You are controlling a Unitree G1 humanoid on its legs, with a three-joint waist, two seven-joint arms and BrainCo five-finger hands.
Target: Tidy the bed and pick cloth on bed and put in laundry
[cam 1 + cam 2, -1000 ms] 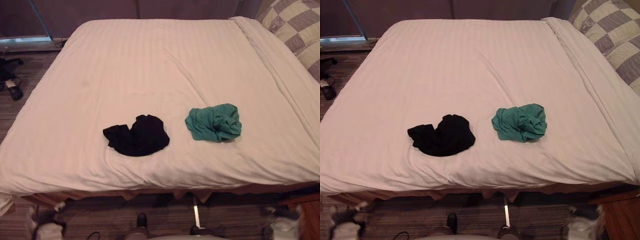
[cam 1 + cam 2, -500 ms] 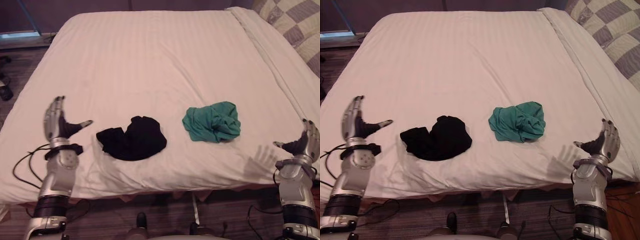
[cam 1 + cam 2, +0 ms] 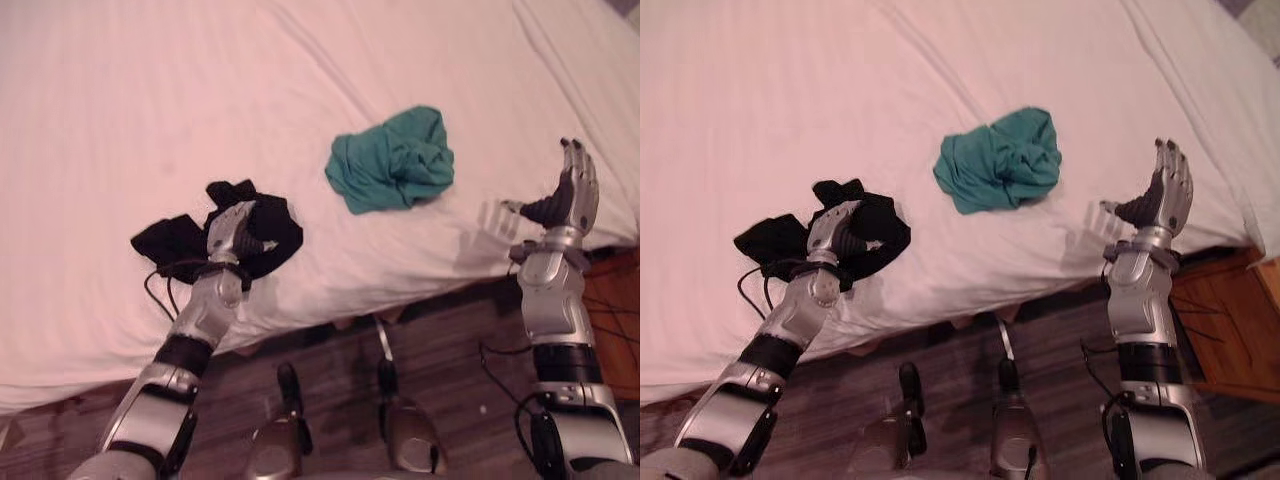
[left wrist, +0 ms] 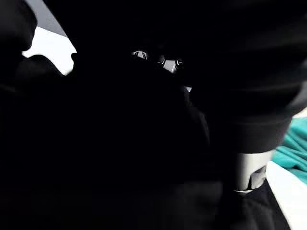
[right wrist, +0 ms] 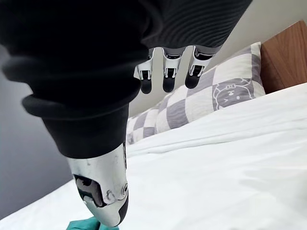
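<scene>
A bed [image 3: 200, 90] with a smooth white cover carries two crumpled cloths close to its near edge. The green cloth [image 3: 392, 160] lies bunched in a heap on the cover. The black cloth [image 3: 165, 240] lies to the left of the green cloth, apart from it and nearer the edge. A checked pillow [image 5: 211, 96] rests well beyond the green cloth, beside the wooden headboard [image 5: 288, 52].

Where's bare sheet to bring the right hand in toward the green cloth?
Bare sheet lies between the green cloth and the right hand, and a strip runs between the green cloth and the black cloth. Beyond both cloths it is all bare. It is crowded only at the black cloth, under the left hand.
</scene>
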